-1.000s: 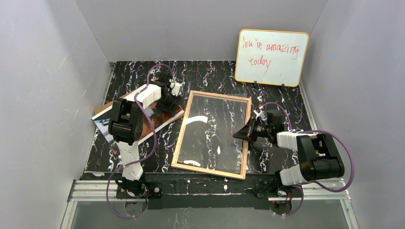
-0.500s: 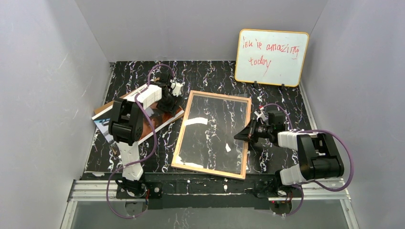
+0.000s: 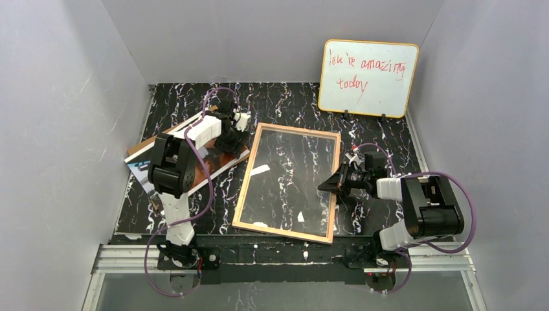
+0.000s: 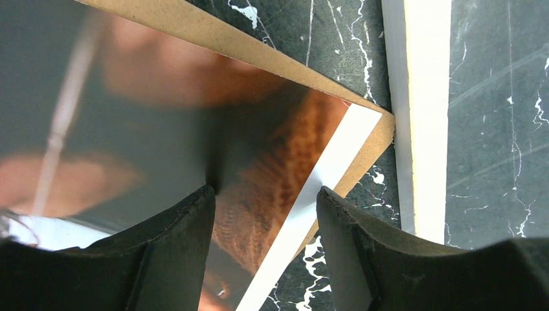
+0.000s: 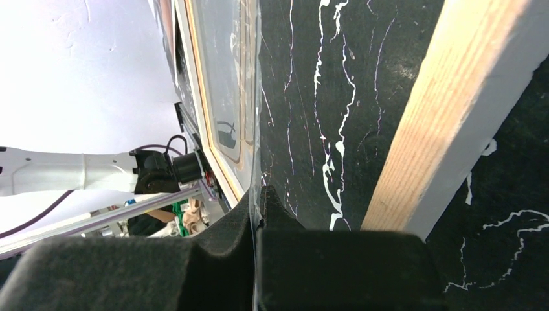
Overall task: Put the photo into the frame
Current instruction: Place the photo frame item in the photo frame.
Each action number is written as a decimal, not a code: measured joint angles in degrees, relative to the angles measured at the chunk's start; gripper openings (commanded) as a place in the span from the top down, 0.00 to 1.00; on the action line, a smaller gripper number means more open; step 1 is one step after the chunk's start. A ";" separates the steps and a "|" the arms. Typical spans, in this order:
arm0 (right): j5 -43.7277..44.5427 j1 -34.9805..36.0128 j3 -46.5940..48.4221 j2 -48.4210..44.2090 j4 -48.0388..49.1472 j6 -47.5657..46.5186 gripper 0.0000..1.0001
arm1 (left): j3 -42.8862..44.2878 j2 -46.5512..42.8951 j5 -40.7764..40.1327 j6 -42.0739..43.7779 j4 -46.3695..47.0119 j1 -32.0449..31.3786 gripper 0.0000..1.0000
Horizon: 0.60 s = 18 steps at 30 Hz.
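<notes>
While right fingers [image 5: 275,217] pinch the frame's [image 3: 243,188] pane [image 3: 291,162], it may slip.
Left fingers [image 4: 194,217] half-open over photo [image 4: 129,129]; backing board [image 4: 213,34] could lift too.

My left arm [image 3: 175,170] rises from its base, folds at the elbow and reaches forward and to the right, wrist tipped so the camera looks straight down. My left gripper [image 4: 265,197] hangs with its two dark fingers [image 4: 171,240] parted, nothing between them. My right arm [image 3: 424,208] is bent low, elbow out to the right and forearm lying nearly level, pointing left. My right gripper [image 5: 261,202] is turned on its side with its pads pressed together, nipping the thin edge of the clear pane [image 3: 291,162].
</notes>
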 measured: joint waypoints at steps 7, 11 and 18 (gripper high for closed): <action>-0.33 -0.02 -0.72 0.33 1.53 0.79 0.99 | -0.04 0.00 -0.17 0.00 0.15 -0.33 0.44; -0.55 -0.04 -0.76 0.61 2.01 1.03 0.99 | -0.04 0.00 -0.28 0.00 0.15 -0.42 0.44; -1.18 -0.17 -1.01 1.29 3.08 1.44 0.99 | -0.04 0.00 -0.35 0.11 0.26 -0.90 0.44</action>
